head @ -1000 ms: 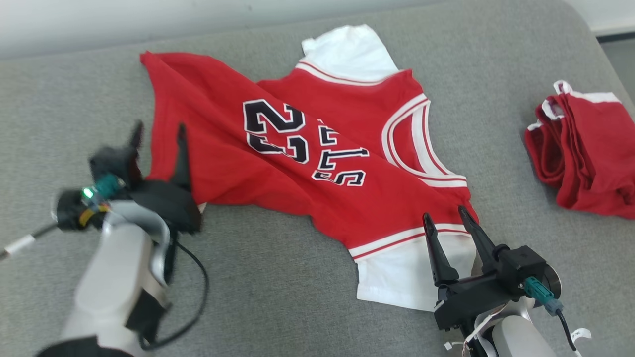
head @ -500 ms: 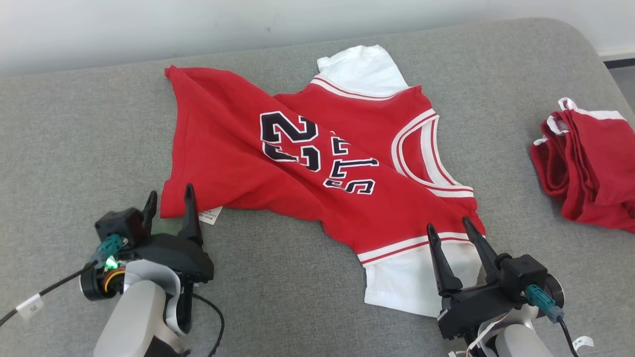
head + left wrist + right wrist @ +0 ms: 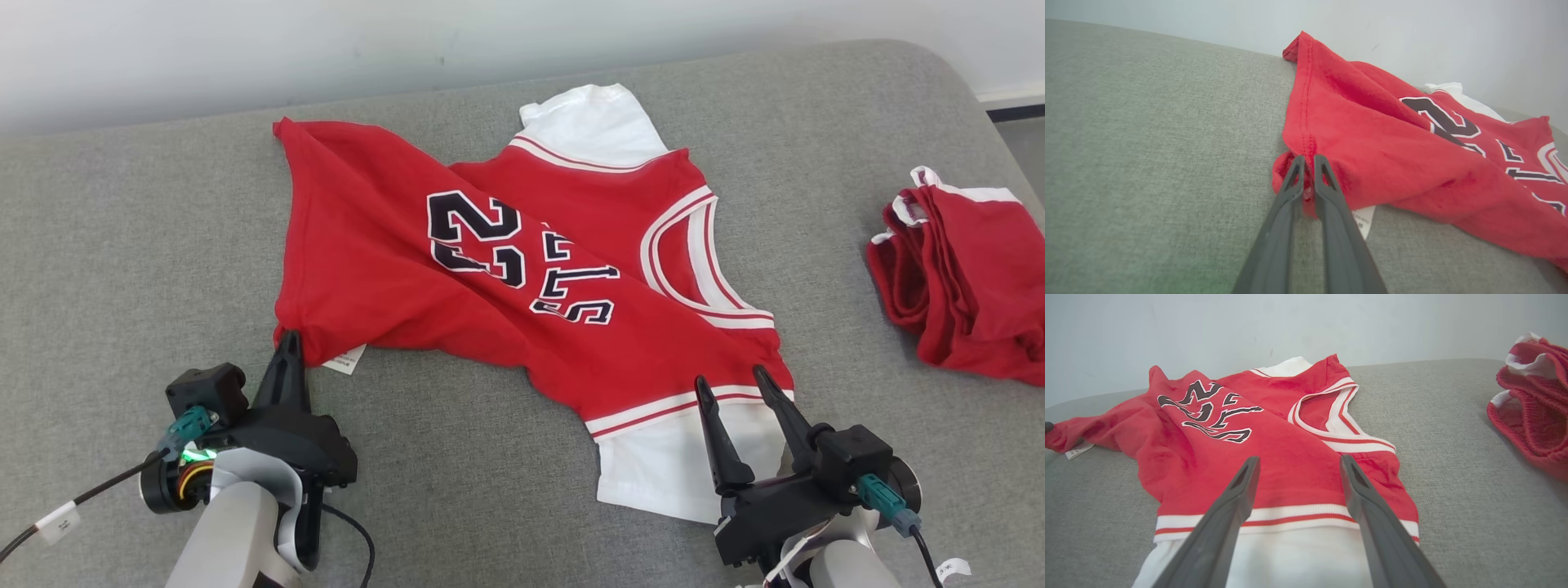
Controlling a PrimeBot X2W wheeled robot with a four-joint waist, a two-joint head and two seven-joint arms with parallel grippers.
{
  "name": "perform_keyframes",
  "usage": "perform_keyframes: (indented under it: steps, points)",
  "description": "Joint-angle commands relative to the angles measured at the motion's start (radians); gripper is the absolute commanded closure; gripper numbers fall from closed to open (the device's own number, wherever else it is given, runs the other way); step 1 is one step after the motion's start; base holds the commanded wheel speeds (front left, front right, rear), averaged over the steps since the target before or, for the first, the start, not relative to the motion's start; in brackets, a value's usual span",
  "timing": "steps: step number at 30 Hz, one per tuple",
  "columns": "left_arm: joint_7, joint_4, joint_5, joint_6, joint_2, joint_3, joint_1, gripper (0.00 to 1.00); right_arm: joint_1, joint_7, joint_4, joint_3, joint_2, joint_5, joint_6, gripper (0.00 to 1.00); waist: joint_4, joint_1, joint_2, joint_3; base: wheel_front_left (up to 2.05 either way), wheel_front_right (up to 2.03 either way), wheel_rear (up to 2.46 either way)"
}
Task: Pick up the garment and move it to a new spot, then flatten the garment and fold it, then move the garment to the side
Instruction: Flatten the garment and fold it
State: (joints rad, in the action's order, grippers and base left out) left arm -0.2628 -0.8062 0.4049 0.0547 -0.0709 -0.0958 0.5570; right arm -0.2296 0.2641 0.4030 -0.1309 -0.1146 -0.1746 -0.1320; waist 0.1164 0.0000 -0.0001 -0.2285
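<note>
Left fingers (image 3: 1286,196) clenched together, pinching the red hem corner of the garment (image 3: 367,245); cloth bunches around the tips. Left gripper (image 3: 287,339) sits at the near-left part of the grey cushion (image 3: 122,245), fingers pointing toward the cushion's far edge. White care label (image 3: 347,359) pokes out from under the hem just beside the pinch, lying on the cushion.

Right gripper (image 3: 729,376) has its fingers spread wide, holding nothing. It is at the near-right part of the cushion, tips over the striped armhole band and white sleeve (image 3: 661,474); contact with the cloth can't be judged.

Garment: red basketball-style jersey over white short sleeves, dark number 23 (image 3: 478,237) with white outline, dark lettering beside it, and white and red trim at neck and armholes. It lies spread mid-cushion, neck toward the cushion's right end, hem toward its left. It is not flat: a long diagonal fold runs across the front and the body is wrinkled.

Second red and white cloth pile (image 3: 963,278) sits folded in layers at the cushion's right end, well apart from the jersey.
</note>
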Motion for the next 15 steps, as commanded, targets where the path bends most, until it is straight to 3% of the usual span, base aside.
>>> perform_keyframes:
  steps: [1, 6, 15]
  points:
    - [-0.003, -0.006, -0.011, 0.006, 0.0, -0.001, -0.014, 1.0, 0.007, -0.001, 0.0, -0.001, -0.004, -0.002, 0.003, 0.0, 0.001, 0.0, 0.0001, 0.001, 0.0, 0.0, 0.0]
    - [-0.003, 0.001, -0.032, 0.011, -0.008, 0.002, -0.023, 1.0, 0.013, -0.001, 0.008, 0.002, -0.005, -0.006, 0.003, 0.0, 0.001, 0.0, 0.0001, 0.018, 0.0, 0.0, 0.0]
    - [-0.003, 0.182, -0.117, 0.031, 0.007, -0.012, -0.159, 1.0, 0.073, -0.001, 0.032, 0.024, 0.007, -0.007, 0.003, 0.0, -0.065, 0.0, 0.0001, 0.127, 0.0, 0.0, 0.0]
